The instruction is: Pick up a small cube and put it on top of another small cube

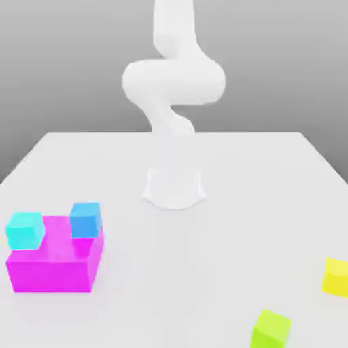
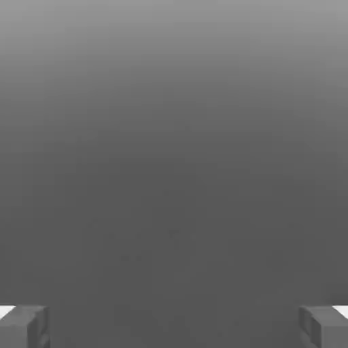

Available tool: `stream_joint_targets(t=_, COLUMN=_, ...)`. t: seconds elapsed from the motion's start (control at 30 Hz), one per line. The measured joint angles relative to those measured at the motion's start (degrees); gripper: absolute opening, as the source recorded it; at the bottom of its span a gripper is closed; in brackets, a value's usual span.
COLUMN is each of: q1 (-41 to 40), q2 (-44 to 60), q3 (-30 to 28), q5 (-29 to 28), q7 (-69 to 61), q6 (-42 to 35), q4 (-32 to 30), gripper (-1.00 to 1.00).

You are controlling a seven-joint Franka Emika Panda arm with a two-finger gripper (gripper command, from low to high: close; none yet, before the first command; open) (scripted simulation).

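Observation:
Two small cubes sit on top of a big magenta block [image 1: 56, 265] at the exterior view's left: a cyan cube [image 1: 26, 230] on its left corner and a blue cube [image 1: 85, 219] toward its back right. A yellow cube [image 1: 336, 276] and a lime-green cube [image 1: 270, 329] lie on the table at the front right. In the hand view my gripper [image 2: 174, 327] is open; its grey fingertips [image 2: 24, 326] stand far apart with nothing between them, facing a plain grey background.
The white arm [image 1: 173, 81] rises from its round base [image 1: 174, 187] at the middle of the white table [image 1: 204, 272] and curls up high above it. The table's far edge runs behind the base.

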Motion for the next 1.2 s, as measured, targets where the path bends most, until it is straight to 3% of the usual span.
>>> stream_joint_targets(t=0.6, q1=12.55, q2=37.77, q3=-0.77, q5=4.96, q7=-26.79, q6=12.34, q4=-1.76, gripper=0.00)
stream_joint_targets(t=1.07, q1=16.13, q2=66.47, q3=0.93, q5=-0.82, q7=-35.88, q6=25.77, q4=-1.29, gripper=0.00)
stream_joint_targets(t=1.1, q1=16.13, q2=67.93, q3=0.94, q5=-0.83, q7=-35.90, q6=26.91, q4=-1.01, gripper=-1.00)
stream_joint_targets(t=1.2, q1=16.12, q2=67.93, q3=0.95, q5=-0.84, q7=-35.88, q6=26.87, q4=-1.01, gripper=-1.00)
